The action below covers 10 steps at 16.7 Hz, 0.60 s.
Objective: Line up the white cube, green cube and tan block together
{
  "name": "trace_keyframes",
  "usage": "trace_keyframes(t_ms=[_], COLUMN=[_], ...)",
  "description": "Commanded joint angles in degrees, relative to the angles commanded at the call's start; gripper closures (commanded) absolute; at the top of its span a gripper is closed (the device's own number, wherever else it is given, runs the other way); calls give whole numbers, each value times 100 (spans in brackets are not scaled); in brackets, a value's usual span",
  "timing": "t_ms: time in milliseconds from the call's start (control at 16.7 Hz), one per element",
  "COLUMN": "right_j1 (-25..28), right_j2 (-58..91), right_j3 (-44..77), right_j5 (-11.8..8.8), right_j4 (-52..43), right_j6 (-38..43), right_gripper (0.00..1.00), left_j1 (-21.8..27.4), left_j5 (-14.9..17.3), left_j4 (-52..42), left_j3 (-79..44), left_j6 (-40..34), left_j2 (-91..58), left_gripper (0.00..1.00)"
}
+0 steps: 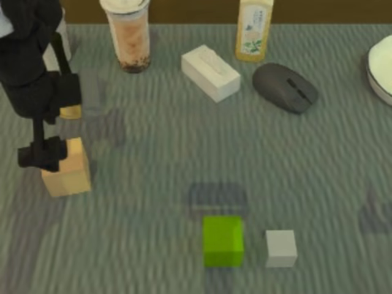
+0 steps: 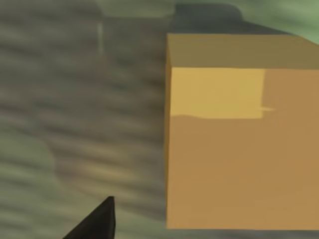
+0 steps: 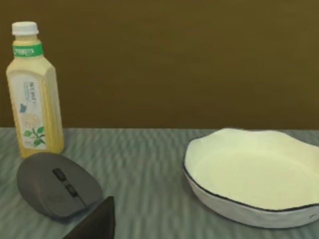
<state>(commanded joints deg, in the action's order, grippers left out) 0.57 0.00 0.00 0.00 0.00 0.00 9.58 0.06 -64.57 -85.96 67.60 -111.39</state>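
Top view: the green cube and white cube are already paired near the table's front edge, while the tan block remains far left beneath the left pincer, whose grip cannot be judged; 1 placement is left.

We see a tall cup with a pink drink at the back of the table. To its right lies a long white box. Next comes a yellow bottle, standing up. Just beside it sits a dark grey mouse. A white bowl is at the right edge.
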Motion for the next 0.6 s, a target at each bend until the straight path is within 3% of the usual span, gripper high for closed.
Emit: trace_keyframes(t_ms=[300, 600], right_j1=[0, 0], right_j2=[0, 0], right_j3=[0, 0], right_j5=[0, 0], right_j4=[0, 0], right_j6=[0, 0], right_gripper=[0, 0], left_j1=[15, -2], left_j5=[0, 3], left_j4=[222, 1413], left_j3=[145, 859], left_j6=[-16, 6], left_j2=[-96, -510], left_gripper=[0, 0])
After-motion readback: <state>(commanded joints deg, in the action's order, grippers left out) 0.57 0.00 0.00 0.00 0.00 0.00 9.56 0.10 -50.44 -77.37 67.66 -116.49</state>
